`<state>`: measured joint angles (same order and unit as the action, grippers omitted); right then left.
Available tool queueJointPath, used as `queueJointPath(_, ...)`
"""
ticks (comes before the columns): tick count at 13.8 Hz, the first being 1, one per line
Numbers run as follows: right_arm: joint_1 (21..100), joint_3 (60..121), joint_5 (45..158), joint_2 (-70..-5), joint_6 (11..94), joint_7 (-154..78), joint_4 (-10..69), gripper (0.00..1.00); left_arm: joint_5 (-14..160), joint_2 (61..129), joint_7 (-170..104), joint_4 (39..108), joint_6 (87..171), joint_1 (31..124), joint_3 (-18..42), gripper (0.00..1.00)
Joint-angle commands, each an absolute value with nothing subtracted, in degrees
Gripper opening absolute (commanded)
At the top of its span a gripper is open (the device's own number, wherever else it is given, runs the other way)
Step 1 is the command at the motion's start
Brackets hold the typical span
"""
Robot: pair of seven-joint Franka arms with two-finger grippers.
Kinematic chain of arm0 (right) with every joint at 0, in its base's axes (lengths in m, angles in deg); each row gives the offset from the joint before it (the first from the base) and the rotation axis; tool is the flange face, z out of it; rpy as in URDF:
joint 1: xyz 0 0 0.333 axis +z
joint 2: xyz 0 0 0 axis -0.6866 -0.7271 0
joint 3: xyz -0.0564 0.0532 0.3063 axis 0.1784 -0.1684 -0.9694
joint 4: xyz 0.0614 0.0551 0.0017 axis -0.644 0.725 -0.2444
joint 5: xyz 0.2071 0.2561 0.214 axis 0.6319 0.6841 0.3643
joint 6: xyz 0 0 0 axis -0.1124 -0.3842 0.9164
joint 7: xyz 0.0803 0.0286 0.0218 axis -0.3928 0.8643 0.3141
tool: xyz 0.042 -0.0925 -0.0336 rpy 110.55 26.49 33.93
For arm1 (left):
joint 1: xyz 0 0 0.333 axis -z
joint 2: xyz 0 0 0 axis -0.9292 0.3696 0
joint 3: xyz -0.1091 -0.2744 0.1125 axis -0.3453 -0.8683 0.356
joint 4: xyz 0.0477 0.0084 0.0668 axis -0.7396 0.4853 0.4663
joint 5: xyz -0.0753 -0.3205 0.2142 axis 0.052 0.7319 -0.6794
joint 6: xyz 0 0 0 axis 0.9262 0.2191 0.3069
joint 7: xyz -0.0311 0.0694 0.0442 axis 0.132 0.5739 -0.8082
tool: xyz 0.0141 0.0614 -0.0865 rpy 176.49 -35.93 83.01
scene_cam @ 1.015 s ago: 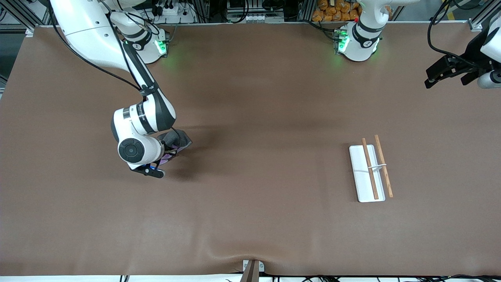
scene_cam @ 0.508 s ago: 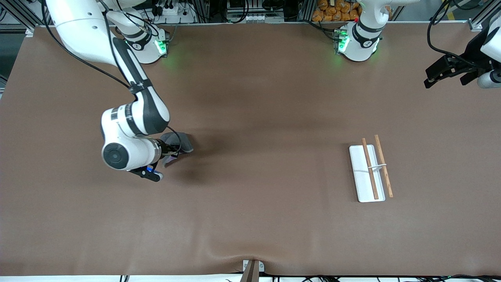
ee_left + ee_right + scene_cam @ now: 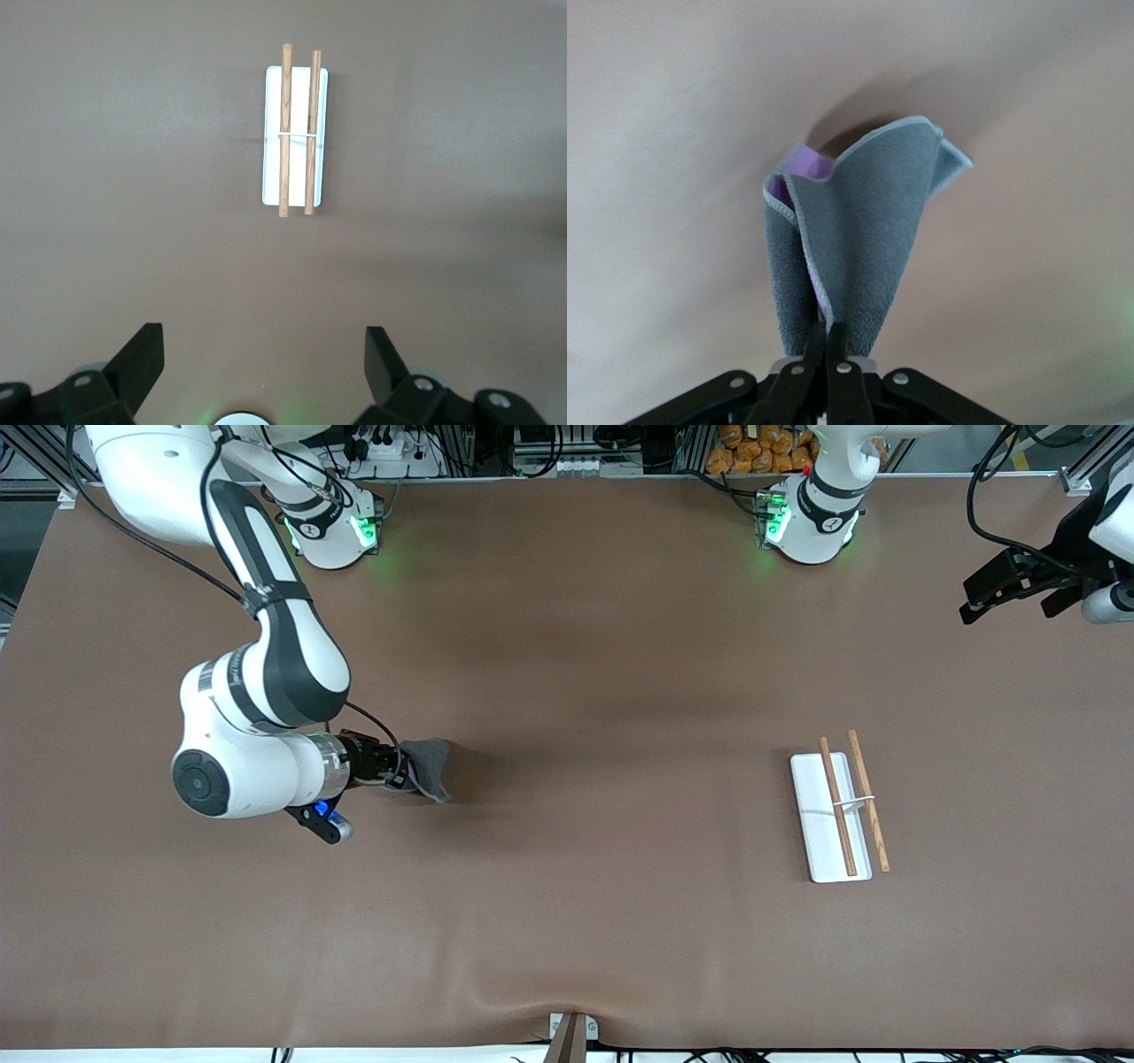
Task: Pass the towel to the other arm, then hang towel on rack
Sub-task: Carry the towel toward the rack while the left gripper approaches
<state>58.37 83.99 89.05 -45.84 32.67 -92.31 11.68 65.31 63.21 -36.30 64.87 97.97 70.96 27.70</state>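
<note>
The towel [image 3: 427, 766], dark grey with a purple underside, is pinched at one end by my right gripper [image 3: 400, 769], which is shut on it. The gripper points down at a slant above the table toward the right arm's end, and the towel sticks out from its tips and droops. In the right wrist view the towel [image 3: 859, 230] fans out from the closed fingertips [image 3: 837, 329]. The rack [image 3: 837, 815], a white base with two wooden rods, stands toward the left arm's end. My left gripper [image 3: 1010, 602] waits open high at that end; its wrist view shows the rack [image 3: 297, 133] past the gripper [image 3: 264, 341].
The brown table cover [image 3: 576, 886] has a ripple at the edge nearest the front camera, by a small bracket [image 3: 571, 1032]. Both arm bases [image 3: 332, 531] [image 3: 806, 522] stand along the edge farthest from that camera.
My right arm has risen and tilted its wrist, lifting the towel so it now points toward the left arm's end. The left arm has not moved.
</note>
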Motion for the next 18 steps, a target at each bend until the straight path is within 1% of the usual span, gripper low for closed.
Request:
queueJointPath(1,58.6,83.1,94.4,-45.3,31.4,-102.1,8.2,0.0,67.8,62.8,-35.2,64.3,97.7,70.9,27.7,1.0)
queueJointPath(4,60.1,81.8,96.2,-44.4,31.4,-112.4,4.3,0.0,70.2,63.1,-35.5,64.2,98.1,70.9,27.8,1.0)
queueJointPath(7,60.7,78.2,96.3,-44.1,31.4,-121.5,-0.1,0.0,73.9,63.5,-36.4,64.3,99.9,71.0,27.8,1.0)
queueJointPath(10,61.9,74.8,96.3,-44.3,33.6,-134.7,-5.3,0.0,76.0,64.6,-38.2,64.3,101.0,71.2,27.7,1.0)
queueJointPath(13,65.7,74.6,96.3,-44.3,39.7,-145.0,-5.5,0.0,77.6,65.5,-43.8,64.2,101.9,71.6,27.7,1.0)
queueJointPath(17,68.7,74.7,96.3,-44.3,53.0,-159.8,-5.5,0.0,80.0,66.0,-44.3,64.2,103.3,71.6,27.7,1.0)
queueJointPath(18,69.9,74.9,96.3,-44.4,55.0,-161.7,-5.5,0.0,81.0,66.3,-44.4,63.8,103.5,71.2,27.7,1.0)
